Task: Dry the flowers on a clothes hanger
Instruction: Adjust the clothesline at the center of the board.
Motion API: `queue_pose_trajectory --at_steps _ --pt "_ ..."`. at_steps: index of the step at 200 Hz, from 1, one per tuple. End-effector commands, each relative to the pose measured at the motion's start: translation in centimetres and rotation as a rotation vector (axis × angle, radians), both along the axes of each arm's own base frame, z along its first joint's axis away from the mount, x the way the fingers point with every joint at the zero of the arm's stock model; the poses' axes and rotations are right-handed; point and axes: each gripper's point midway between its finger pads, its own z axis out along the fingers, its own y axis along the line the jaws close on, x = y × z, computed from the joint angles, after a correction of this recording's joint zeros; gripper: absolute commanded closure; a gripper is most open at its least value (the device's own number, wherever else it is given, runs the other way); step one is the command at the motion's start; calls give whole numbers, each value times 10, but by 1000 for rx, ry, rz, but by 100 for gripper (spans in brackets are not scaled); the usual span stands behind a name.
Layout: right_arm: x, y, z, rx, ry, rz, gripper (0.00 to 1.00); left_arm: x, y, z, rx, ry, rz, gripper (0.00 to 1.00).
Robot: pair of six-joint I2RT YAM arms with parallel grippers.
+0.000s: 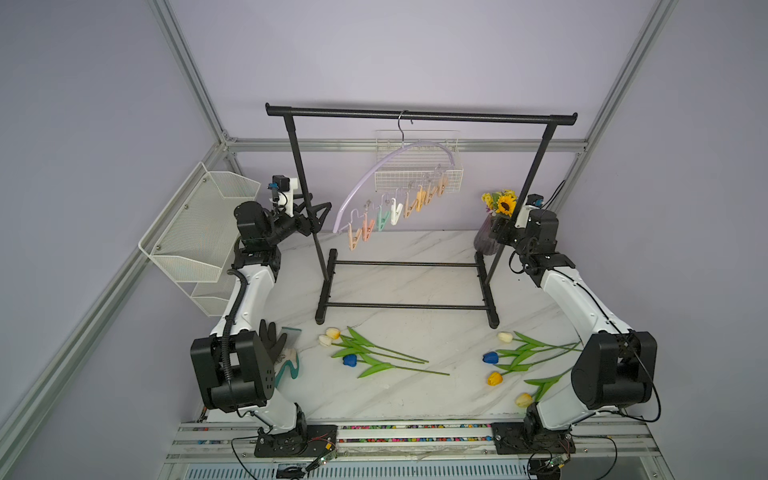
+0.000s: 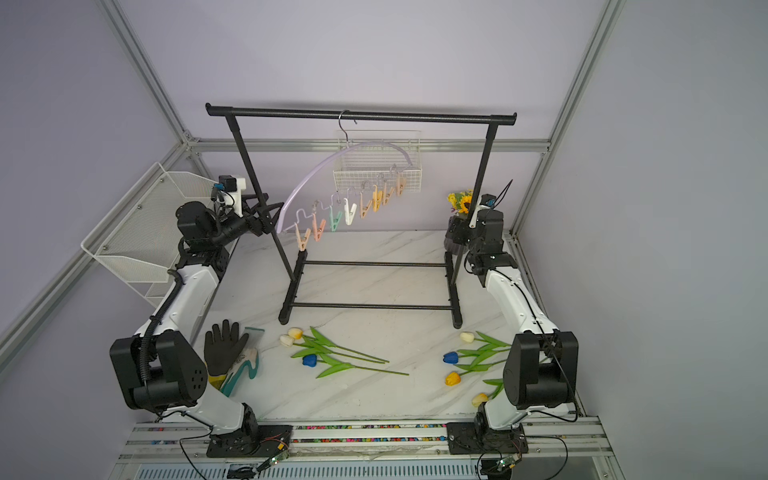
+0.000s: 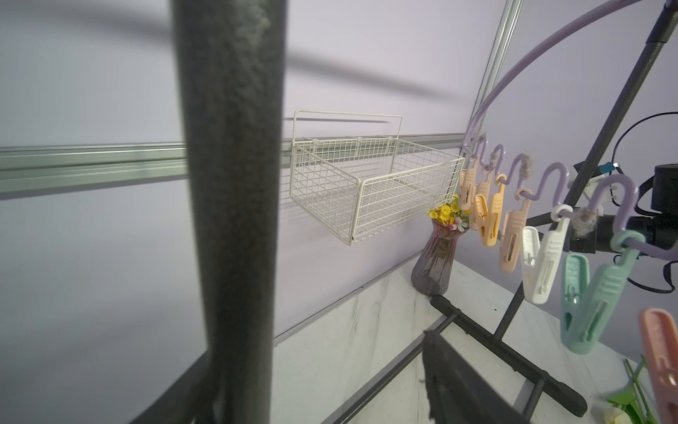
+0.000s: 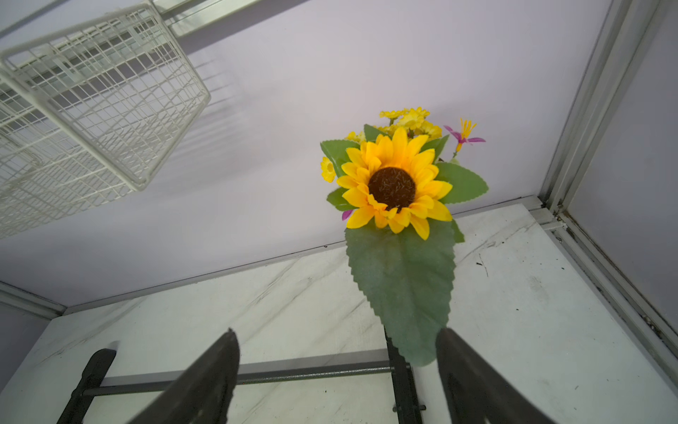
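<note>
The flowers are tulips lying on the marble table in two bunches, one (image 1: 374,353) front centre and one (image 1: 528,357) front right by the right arm. The clothes hanger (image 1: 390,178), a lilac arch with pastel clothespins (image 1: 399,208), hangs tilted from the rack's top bar. It also shows in the left wrist view (image 3: 550,73). My left gripper (image 1: 319,216) is raised and open beside the rack's left post (image 3: 227,205), which hides one finger. My right gripper (image 4: 337,352) is open and empty at the back right, with a sunflower leaf (image 4: 403,286) just ahead of it.
A black garment rack (image 1: 419,115) stands mid-table. A sunflower bouquet (image 1: 500,203) in a purple vase is at the back right. A white wire basket (image 1: 417,174) hangs on the back wall. A white mesh shelf (image 1: 199,232) is at left, and gloves (image 1: 278,349) lie by the left arm.
</note>
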Motion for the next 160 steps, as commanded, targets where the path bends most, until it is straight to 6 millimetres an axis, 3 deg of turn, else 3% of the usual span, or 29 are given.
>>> queue_pose_trajectory --at_steps 1,48,68,95,109,113,143,147,160 --pt "-2 10 6 15 -18 43 14 -9 9 20 -4 -41 52 18" --pt "-18 4 5 6 -24 17 14 -14 18 20 -42 2 118 16" --pt "-23 -1 2 -9 27 -8 9 -16 25 18 -62 53 171 13" --pt "-34 -5 13 -25 44 -25 4 -25 33 23 -77 66 238 10" --pt "-42 -6 20 -27 31 -31 3 -23 38 15 -82 100 273 10" --pt "-44 -6 23 -30 25 -31 3 -33 38 29 -82 71 284 9" --pt "-54 -12 27 -51 30 -57 3 -37 37 34 -88 64 279 9" --pt "-61 -12 38 -49 6 -59 3 -37 36 35 -89 63 271 9" --pt "-64 -13 41 -50 1 -61 3 -37 35 37 -95 58 260 9"
